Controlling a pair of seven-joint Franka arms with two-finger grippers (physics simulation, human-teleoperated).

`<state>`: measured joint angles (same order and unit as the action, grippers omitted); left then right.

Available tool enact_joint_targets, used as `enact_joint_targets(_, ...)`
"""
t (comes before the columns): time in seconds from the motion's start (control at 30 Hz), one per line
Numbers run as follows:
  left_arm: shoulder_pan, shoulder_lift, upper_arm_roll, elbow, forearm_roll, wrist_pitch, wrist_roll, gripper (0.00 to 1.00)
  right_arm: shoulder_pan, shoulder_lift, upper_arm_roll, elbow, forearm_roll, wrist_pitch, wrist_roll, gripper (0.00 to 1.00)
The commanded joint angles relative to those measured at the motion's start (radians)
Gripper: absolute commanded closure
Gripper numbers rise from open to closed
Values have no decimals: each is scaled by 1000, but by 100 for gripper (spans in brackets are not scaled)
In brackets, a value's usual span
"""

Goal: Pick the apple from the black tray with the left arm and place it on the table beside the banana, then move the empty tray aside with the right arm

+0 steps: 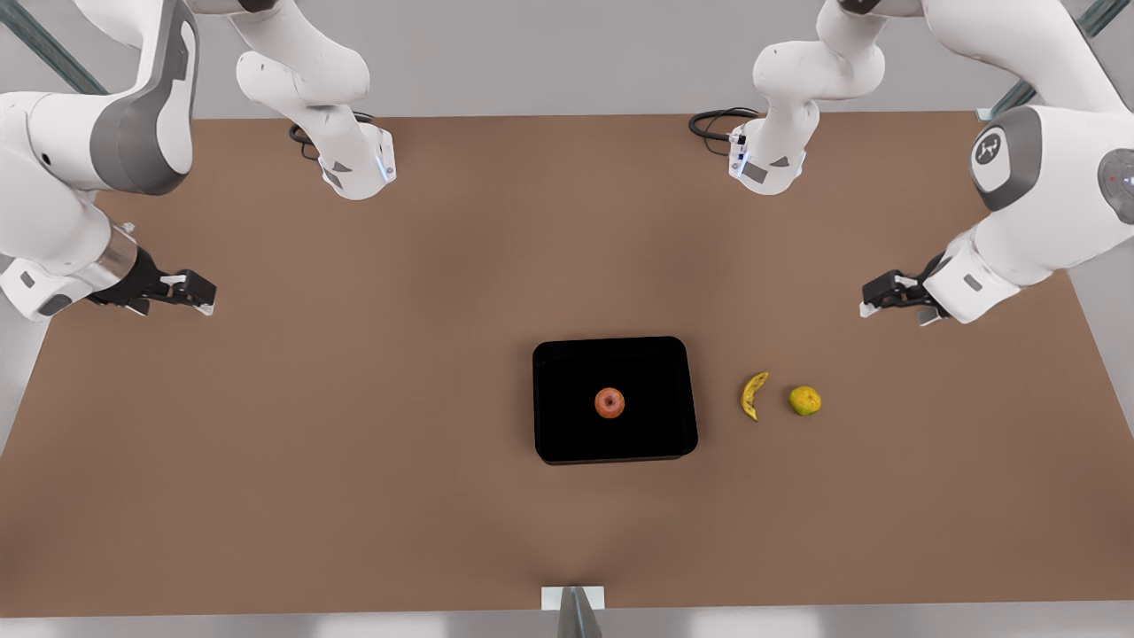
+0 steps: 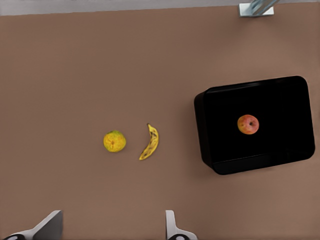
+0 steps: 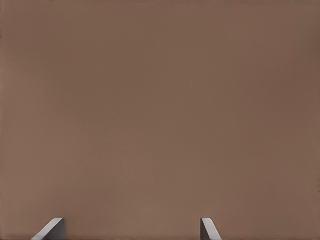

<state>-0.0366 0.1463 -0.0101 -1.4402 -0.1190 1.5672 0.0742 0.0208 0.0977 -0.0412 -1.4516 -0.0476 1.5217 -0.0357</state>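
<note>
The reddish apple [image 1: 609, 403] [image 2: 248, 124] lies in the middle of the glossy black tray [image 1: 558, 434] [image 2: 220, 105], near the centre of the brown table [image 1: 354, 443]. The banana [image 1: 753, 395] [image 2: 150, 142] lies just off the tray toward the front view's right. My left gripper [image 1: 873, 297] [image 2: 111, 231] hovers open at the front view's right, above and apart from the fruits. Far off at the front view's left, my right gripper [image 1: 199, 292] [image 3: 131, 231] hangs open over bare table, with nothing between its fingers.
A round yellow-green fruit [image 1: 804, 400] [image 2: 114, 141] sits beyond the banana, away from the tray. Both arm bases [image 1: 354, 159] with black cables [image 1: 718, 124] stand at the table's far edge. A small white bracket [image 1: 572, 599] marks the near edge.
</note>
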Motion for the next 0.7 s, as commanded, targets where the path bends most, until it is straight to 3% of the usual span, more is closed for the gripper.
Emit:
enact_joint_targets(0.0, -2, 2, -2, -2, 25, 30, -77, 0, -1, -1, 0, 0, 0, 0, -20, 0)
enact_joint_targets(0.1, -135, 29, -2, 58, 79, 24, -169, 0, -1, -1, 0, 0, 3, 0, -18, 0)
enact_joint_targets(0.17, -356, 19, -2, 50, 118, -30, -252, 0, 2, -1, 3, 0, 2, 0, -16, 0)
enact_joint_targets(0.2, -449, 44, -2, 52, 118, -23, -544, 0, 2, -1, 3, 0, 2, 0, -16, 0)
enact_joint_targets(0.33, -653, 168, -2, 55, 125, -13, -612, 0, 2, -1, 3, 0, 2, 0, -16, 0)
enact_joint_targets(0.4, -744, 263, -1, 57, 133, 138, -964, 0, 2, -1, 1, 0, 2, 0, -16, 0)
enact_joint_targets(0.5, -789, 389, 6, 63, 214, 287, -1212, 0, 2, -1, 1, 0, 2, 0, -16, 0)
enact_joint_targets(0.67, -740, 524, 59, 216, 214, 289, -1119, 0, 2, -1, 1, 0, 0, 0, -16, 0)
